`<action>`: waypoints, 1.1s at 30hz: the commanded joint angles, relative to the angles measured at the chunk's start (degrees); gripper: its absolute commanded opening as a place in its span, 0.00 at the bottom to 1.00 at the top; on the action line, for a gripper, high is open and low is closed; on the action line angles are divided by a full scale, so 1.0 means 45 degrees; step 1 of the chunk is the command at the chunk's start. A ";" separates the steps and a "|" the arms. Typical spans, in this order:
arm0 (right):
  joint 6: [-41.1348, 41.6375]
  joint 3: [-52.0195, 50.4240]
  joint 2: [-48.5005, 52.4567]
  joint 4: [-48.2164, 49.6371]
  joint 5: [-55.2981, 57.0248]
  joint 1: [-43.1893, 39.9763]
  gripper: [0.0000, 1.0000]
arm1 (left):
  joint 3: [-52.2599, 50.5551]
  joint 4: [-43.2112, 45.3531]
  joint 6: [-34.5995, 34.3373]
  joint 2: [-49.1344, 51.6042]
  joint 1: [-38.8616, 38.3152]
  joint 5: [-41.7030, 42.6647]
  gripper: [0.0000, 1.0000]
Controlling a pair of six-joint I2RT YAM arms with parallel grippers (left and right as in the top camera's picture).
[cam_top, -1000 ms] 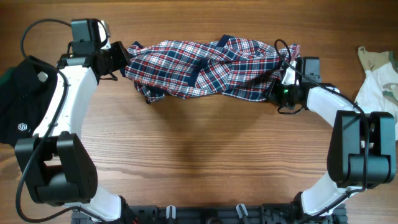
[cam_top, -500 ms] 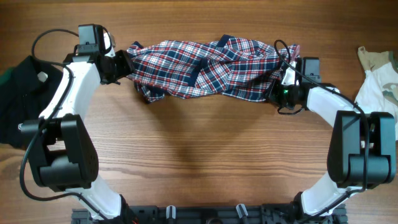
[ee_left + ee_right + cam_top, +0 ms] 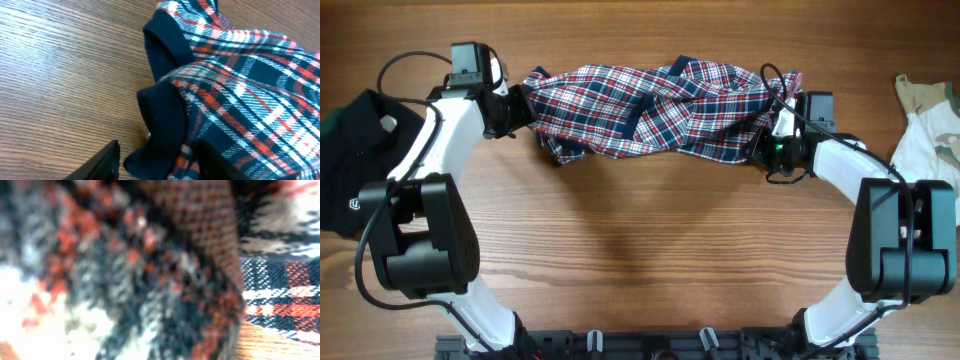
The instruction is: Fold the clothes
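A big wooden table point(image 3: 640, 240) fills the view from above. The red, navy and white plaid shirt point(image 3: 650, 110) lies bunched up in a long, lumpy strip near the far edge of the table, between the two arms. A black garment point(image 3: 350, 170) with a small white logo lies at the left edge. A white and beige garment point(image 3: 925, 130) lies at the right edge, well apart from the shirt.

The left gripper point(image 3: 520, 105) is at the left end of the shirt. Its fingers point(image 3: 102, 162) stand apart, with a navy cuff point(image 3: 162, 120) between them and not pinched.

The right gripper point(image 3: 767, 143) is tucked into the right end of the shirt. Blurry plaid cloth fills its camera, so I cannot tell if it is pinching.
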 commanded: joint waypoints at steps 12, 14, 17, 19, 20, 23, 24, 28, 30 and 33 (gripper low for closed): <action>-0.0175 -0.0165 0.0311 -0.0121 0.0311 0.0068 0.04 | 0.0141 0.0665 0.0661 0.0189 0.0083 0.1316 0.04; -0.0199 0.0000 0.0257 -0.0039 -0.0083 0.0068 0.04 | 0.0180 0.1146 0.0568 0.0053 0.0083 0.1409 0.04; -0.0525 0.0821 -0.0039 -0.0471 -0.0554 0.0068 0.04 | 0.0884 0.1389 0.0238 -0.0539 0.0083 0.2317 0.04; -0.1035 0.1860 -0.0695 -0.1525 -0.0549 0.0068 0.04 | 0.1423 0.1229 0.0126 -0.1117 0.0083 0.2317 0.04; -0.1253 0.2361 -0.1064 -0.2059 -0.0529 0.0068 0.04 | 0.1603 0.1127 0.0126 -0.1341 0.0083 0.2317 0.04; -0.1515 0.3521 -0.1933 -0.3201 -0.0491 0.0068 0.04 | 0.1923 0.0903 0.0126 -0.1977 0.0083 0.2317 0.04; -0.1559 0.3949 -0.2322 -0.3580 -0.0461 0.0063 0.04 | 0.1928 0.0908 0.0126 -0.2234 0.0083 0.2312 0.04; -0.2744 0.5503 -0.3492 -0.5017 0.0253 0.0063 0.04 | 0.1982 0.1384 0.0126 -0.3177 0.0121 0.2307 0.04; -0.2924 0.5979 -0.4002 -0.5411 0.1166 0.0063 0.04 | 0.2443 0.1103 0.0126 -0.3434 0.0170 0.2312 0.04; -0.3531 0.7062 -0.4284 -0.6373 0.1817 0.0063 0.04 | 0.3589 0.0083 0.0141 -0.3643 0.0175 0.2302 0.04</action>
